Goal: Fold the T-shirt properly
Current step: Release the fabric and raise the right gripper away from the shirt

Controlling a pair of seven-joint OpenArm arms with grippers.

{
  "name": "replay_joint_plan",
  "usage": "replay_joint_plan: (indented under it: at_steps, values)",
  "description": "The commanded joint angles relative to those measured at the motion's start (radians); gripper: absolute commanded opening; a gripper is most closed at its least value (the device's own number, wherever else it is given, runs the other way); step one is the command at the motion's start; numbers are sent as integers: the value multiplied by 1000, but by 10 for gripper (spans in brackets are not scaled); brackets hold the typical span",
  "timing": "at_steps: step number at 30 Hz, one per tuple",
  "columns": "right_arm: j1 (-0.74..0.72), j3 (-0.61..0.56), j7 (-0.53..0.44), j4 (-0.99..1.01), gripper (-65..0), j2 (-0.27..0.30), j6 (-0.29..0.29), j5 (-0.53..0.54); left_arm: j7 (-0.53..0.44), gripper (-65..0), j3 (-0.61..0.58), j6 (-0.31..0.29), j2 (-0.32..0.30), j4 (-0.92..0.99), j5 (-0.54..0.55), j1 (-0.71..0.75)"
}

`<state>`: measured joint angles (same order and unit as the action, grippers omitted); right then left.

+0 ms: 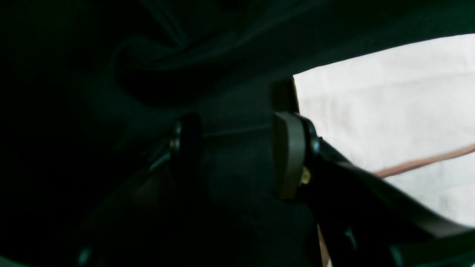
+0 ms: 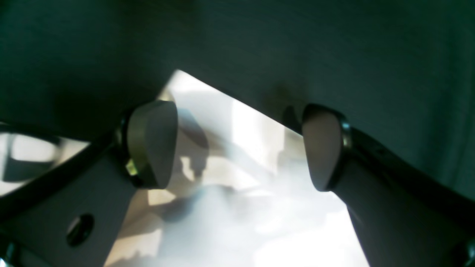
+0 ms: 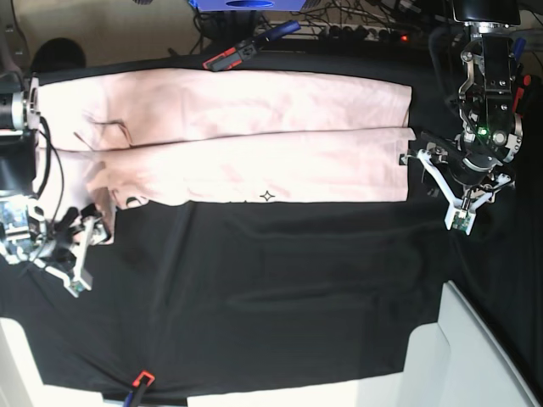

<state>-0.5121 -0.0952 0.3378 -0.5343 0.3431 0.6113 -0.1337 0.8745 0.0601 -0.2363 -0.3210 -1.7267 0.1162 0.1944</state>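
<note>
Only the base view is showing the whole layout: the large pale pink cotton T-shirt is lying as a long, folded band across the upper half of the frame on the black table cloth, with a lengthwise crease running through its middle and small black print marks peeking out along its lower edge. The left gripper, a white-framed two-finger claw, is sitting at the right of that frame, just beside the shirt's right end. The right gripper is hovering at the lower left of the frame, just below the shirt's left end.

The left wrist view is giving what the base view cannot: dark pads standing apart with nothing but black cloth between them, and a pink corner of the shirt filling the right of the frame just beyond one pad, not between the two. A thin reddish-brown line is crossing the pink fabric at the lower right.

The right wrist view is showing its rounded grey pads spread wide, with nothing pinched between them; blurred pale surface is glowing in the gap and dark cloth is filling the top of the frame.

A red-and-black clamp is gripping the cloth's top edge, and another is sitting at the bottom left.
</note>
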Motion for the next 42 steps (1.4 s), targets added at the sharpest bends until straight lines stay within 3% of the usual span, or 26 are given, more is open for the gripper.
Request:
replay_joint_plan:
  at_steps: [1,5,7,16,20,29,36,42]
  values:
    - [-20,2,-12,-13,-164,18,0,6,-15,-346,7,10,-11,-14,0,-9]
    - [-16,2,-12,-13,-170,14,2,6,-15,-346,7,10,-11,-14,0,-9]
    - [-15,2,-12,-13,-207,4,3,6,-15,-346,7,10,-11,-14,0,-9]
    - [-16,2,-12,58,-472,-16,-1,6,-15,-346,7,10,-11,31,0,-8]
    - [-18,2,-13,67,-649,-16,-3,6,-15,-346,7,10,-11,40,0,-8]
    - [-7,8,14,-19,-650,12,-3,6,-15,-346,7,10,-11,34,7,-8]
    - [122,18,217,-361,-650,38,-3,6,-15,-346,7,10,-11,23,4,-9]
    - [267,140,384,-617,-650,30,-3,6,-15,-346,7,10,-11,-26,1,-9]
